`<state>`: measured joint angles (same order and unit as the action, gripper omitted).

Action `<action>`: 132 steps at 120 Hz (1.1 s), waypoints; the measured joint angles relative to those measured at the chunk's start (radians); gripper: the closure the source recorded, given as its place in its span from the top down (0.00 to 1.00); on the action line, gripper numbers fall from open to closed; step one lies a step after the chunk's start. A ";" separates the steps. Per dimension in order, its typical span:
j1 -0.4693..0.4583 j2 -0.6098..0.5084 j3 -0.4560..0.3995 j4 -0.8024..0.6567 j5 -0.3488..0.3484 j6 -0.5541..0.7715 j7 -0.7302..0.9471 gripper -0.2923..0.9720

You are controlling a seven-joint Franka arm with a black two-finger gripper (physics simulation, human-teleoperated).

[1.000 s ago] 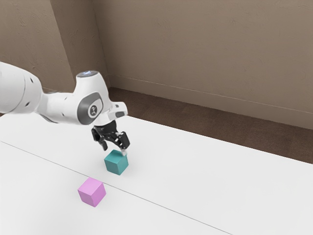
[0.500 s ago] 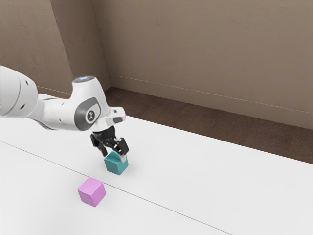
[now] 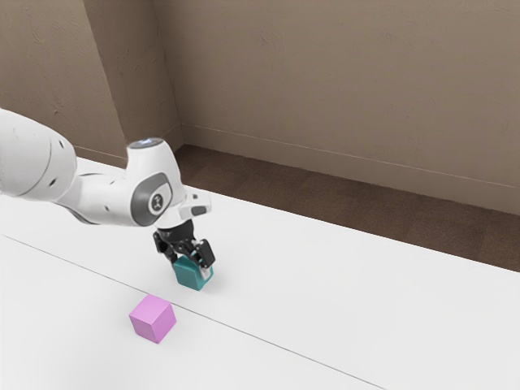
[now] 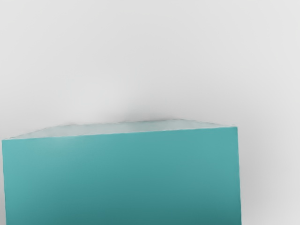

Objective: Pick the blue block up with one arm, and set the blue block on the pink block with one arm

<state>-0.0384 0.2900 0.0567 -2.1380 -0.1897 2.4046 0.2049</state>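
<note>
The blue block [image 3: 193,276] is a teal cube resting on the white table [image 3: 366,309]. My gripper [image 3: 192,262] has come down over it, with one black finger on each side of its upper part. The jaws stand open around the block and I see no grip on it. In the wrist view the blue block [image 4: 122,178] lies right under my hand. The pink block [image 3: 152,318] sits on the table nearer the camera, toward the exterior view's left of the blue block and about one block width from it.
A thin dark line [image 3: 268,341] crosses the table just in front of the blue block. The table's far edge [image 3: 390,236] meets a brown floor and beige walls. Bare tabletop stretches toward the exterior view's right.
My hand has dropped from just above the blue block until its fingers straddle the block. Both blocks stay where they were.
</note>
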 joint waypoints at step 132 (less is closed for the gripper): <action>0.144 -0.455 -0.161 -0.368 0.032 -0.041 -0.070 0.50</action>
<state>0.1054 -0.1649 -0.1038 -2.5062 -0.1582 2.3634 0.1347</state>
